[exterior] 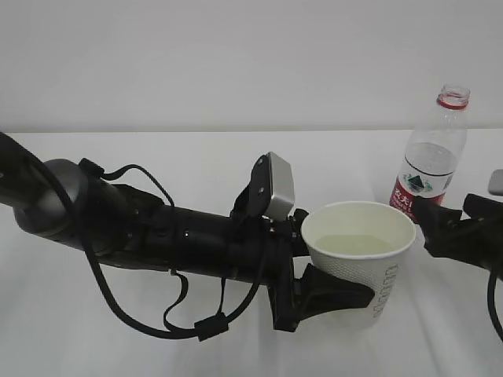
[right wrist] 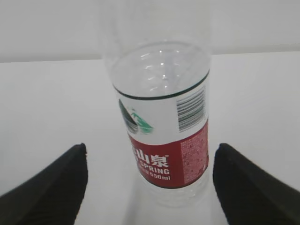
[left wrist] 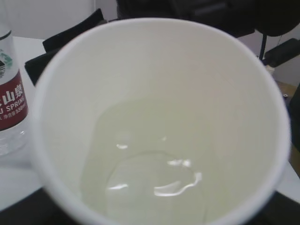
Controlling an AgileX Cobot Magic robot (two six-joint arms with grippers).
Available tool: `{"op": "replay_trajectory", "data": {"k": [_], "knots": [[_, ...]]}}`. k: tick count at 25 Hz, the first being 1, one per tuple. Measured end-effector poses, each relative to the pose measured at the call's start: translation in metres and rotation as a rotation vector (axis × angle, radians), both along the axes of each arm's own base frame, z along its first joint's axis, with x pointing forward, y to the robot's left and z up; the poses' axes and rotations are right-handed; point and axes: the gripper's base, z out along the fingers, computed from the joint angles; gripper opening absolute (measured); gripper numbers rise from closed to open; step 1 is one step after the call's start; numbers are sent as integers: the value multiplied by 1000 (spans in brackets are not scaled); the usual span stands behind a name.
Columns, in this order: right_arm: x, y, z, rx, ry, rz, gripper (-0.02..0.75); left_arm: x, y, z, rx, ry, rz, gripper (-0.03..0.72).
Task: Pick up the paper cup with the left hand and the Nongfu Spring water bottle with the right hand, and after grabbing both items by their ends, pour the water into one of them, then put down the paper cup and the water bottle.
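Observation:
The paper cup [exterior: 369,267] is white, upright and low over the table, with pale water [exterior: 357,245] in its bottom. My left gripper [exterior: 346,263] is shut on it; one black finger [exterior: 338,290] lies across its near side. The left wrist view looks at a slant into the cup [left wrist: 187,70] at the water [left wrist: 154,173]. The Nongfu Spring water bottle [exterior: 428,161] stands upright and capless at the back right, partly full. My right gripper [exterior: 444,208] is open just in front of it. In the right wrist view the bottle [right wrist: 164,140] stands beyond the fingertips [right wrist: 70,173], apart from both.
The white table [exterior: 196,338] runs back to a plain white wall. The small grey object [exterior: 497,182] at the right edge is the right arm's wrist camera. The left arm with its looped cables [exterior: 157,236] stretches across the left half of the table.

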Motion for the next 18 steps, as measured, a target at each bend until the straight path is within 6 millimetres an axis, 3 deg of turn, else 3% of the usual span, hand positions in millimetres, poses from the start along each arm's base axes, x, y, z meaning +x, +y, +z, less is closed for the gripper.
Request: {"op": "replay_trajectory", "data": {"k": [12,18], "knots": [[-40,-1,22,0,-53,28,629,3,0,2,-19,16,41,507],[-44,0,29,-1,-88,51,628,6,-1,3,-37,30,78,507]]}}
